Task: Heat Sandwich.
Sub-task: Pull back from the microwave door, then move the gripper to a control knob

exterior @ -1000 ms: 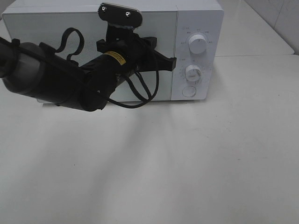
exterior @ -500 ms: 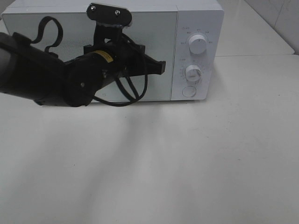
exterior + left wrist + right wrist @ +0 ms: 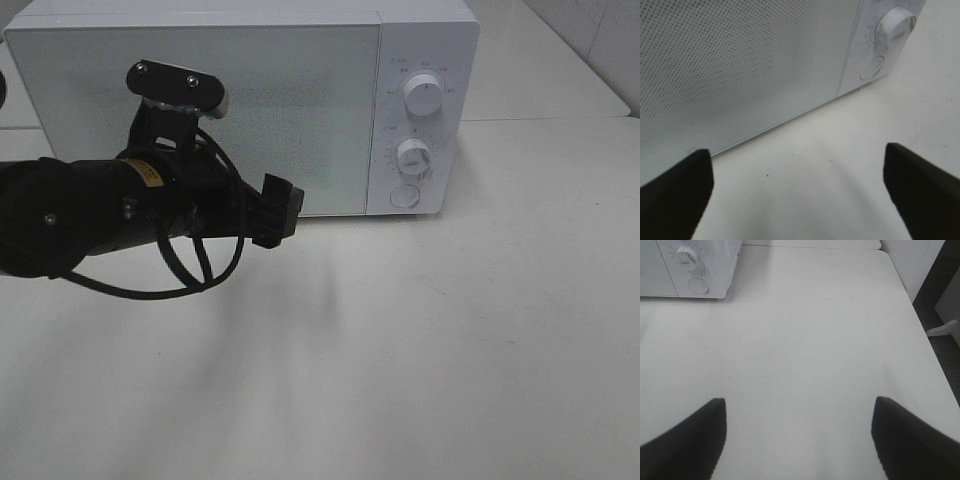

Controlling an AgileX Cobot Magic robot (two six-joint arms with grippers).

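White, matt and faintly scuffed, the table [image 3: 450, 350] fills the foreground. The right gripper [image 3: 799, 440] hangs above bare tabletop with its two dark, blunt fingers [image 3: 685, 440] spread wide and nothing between them. Past the table's far edge in that wrist view lies a strip of dark floor [image 3: 945, 305].

Next comes the left arm [image 3: 70, 215], black and rounded, reaching in from the left. A thin black cable [image 3: 200, 275] loops under it. A small yellow label [image 3: 150, 176] sits on its upper side, the print too small to read, and a black bracket [image 3: 178, 85] with two pale screw heads stands on top. The left gripper [image 3: 797, 200] is gaping too, its black wedge-shaped fingers [image 3: 675, 190] far apart over the table and gripping nothing. It hovers just in front of the lower edge of the microwave [image 3: 440, 30] without touching it.

Boxy and white, the microwave stands on the table with its door [image 3: 300, 100] closed. The door panel is pale grey and covered in a fine dot mesh that hides the inside. On the panel at its right are two round white knobs [image 3: 423, 96], one above the other, and a round button [image 3: 404, 195] beneath. Tiny marks ring the dials, too small to read.

No view shows the sandwich, so its place cannot be told.

Behind, a seam divides this table from a second white top [image 3: 540, 70].
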